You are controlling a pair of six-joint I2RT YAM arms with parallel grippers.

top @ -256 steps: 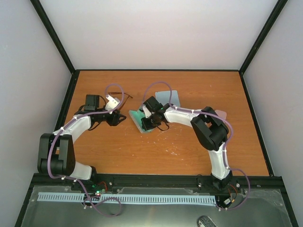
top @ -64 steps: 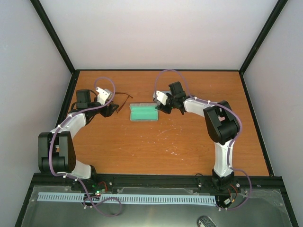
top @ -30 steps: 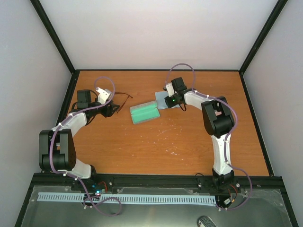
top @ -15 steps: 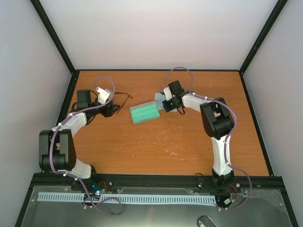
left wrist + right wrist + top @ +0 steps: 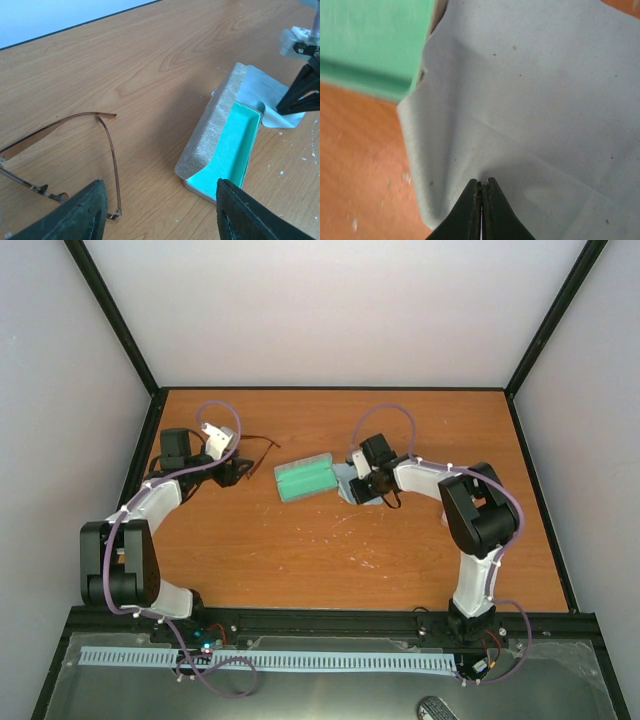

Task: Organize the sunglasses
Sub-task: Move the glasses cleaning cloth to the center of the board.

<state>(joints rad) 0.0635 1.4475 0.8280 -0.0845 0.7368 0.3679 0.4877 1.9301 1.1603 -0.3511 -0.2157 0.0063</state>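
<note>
Currently right claw [image 5: 482, 186] pinching blue cloth [image 5: 535, 95] against open case [image 5: 205, 135]; left claw [image 5: 160, 200] released by brown sunglasses [image 5: 111, 145].

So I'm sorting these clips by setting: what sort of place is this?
Probably a lab robot workcell, not a home: a wooden table boxed in by plain white panels on black framing, with a left arm and right arm bolted at its near edge.

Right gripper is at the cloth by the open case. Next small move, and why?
Probably open the right gripper slightly, letting go of the cloth: it is shut on the cloth's puckered edge, and the green-lined case lies open alongside.
</note>
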